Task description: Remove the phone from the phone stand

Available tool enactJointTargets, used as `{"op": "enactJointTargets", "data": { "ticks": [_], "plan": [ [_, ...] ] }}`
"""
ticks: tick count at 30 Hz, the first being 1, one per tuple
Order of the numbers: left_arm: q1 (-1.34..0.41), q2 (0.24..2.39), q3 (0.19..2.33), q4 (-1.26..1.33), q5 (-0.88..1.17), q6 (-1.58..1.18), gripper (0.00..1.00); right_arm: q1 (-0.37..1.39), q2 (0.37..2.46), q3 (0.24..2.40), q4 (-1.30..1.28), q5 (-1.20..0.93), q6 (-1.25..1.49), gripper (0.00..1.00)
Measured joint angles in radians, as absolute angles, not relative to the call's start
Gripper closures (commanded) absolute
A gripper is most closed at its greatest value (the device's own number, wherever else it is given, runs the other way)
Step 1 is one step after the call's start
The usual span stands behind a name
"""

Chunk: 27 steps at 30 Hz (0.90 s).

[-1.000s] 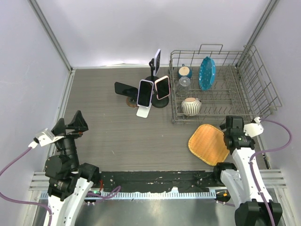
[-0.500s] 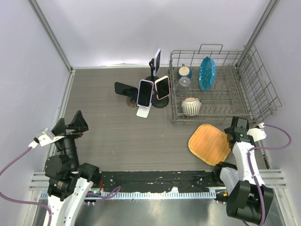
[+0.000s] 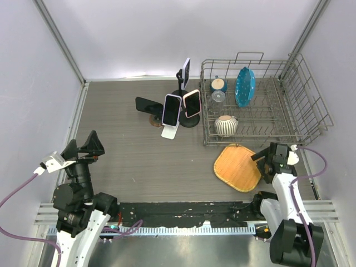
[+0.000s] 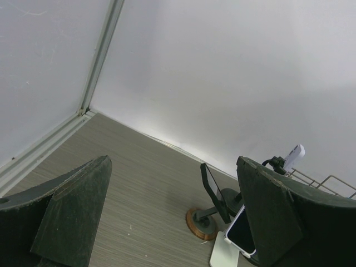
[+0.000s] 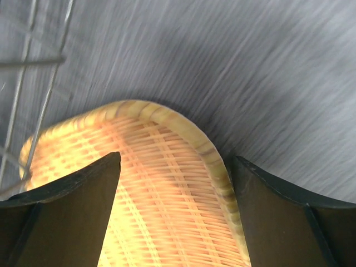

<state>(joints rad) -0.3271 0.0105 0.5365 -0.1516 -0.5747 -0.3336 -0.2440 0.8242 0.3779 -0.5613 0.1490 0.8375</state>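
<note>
Two arms we see folded low; the left tool (image 4: 172,164) gapes, aimed toward the back wall, left of the white-cased phone (image 3: 172,109) propped on its white stand (image 3: 169,132); the right tool (image 5: 177,161) tips down, jaws spread astride the woven yellow tray (image 3: 236,167).

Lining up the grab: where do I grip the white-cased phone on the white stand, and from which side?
Likely pinch the white-cased phone by its long edges near the top, from above: it leans back on the white stand, upper end free, the pink phone close beside.
</note>
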Motion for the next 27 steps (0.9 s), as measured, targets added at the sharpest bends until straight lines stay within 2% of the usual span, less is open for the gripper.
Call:
{"op": "enactJointTargets", "data": {
  "ticks": [5, 11, 15, 19, 22, 27],
  "plan": [
    [-0.327, 0.010, 0.537, -0.152, -0.574, -0.334, 0.00, -0.083, 0.717, 0.356, -0.583, 0.087, 0.898, 0.18],
    [-0.327, 0.010, 0.537, -0.152, -0.574, -0.334, 0.00, 0.224, 0.680, 0.336, -0.573, 0.077, 1.050, 0.17],
    [-0.327, 0.010, 0.537, -0.152, -0.574, -0.333, 0.00, 0.451, 0.738, 0.325, -0.561, 0.105, 1.139, 0.14],
    [-0.327, 0.010, 0.537, -0.152, -0.574, -0.333, 0.00, 0.637, 0.873, 0.406, -0.583, 0.143, 1.155, 0.09],
    [-0.327, 0.010, 0.537, -0.153, -0.574, -0.333, 0.00, 0.673, 0.952, 0.488, -0.645, 0.209, 1.139, 0.07],
    [-0.327, 0.010, 0.537, -0.153, -0.574, -0.333, 0.00, 0.665, 0.907, 0.551, -0.734, 0.373, 1.128, 0.07]
  ]
}}
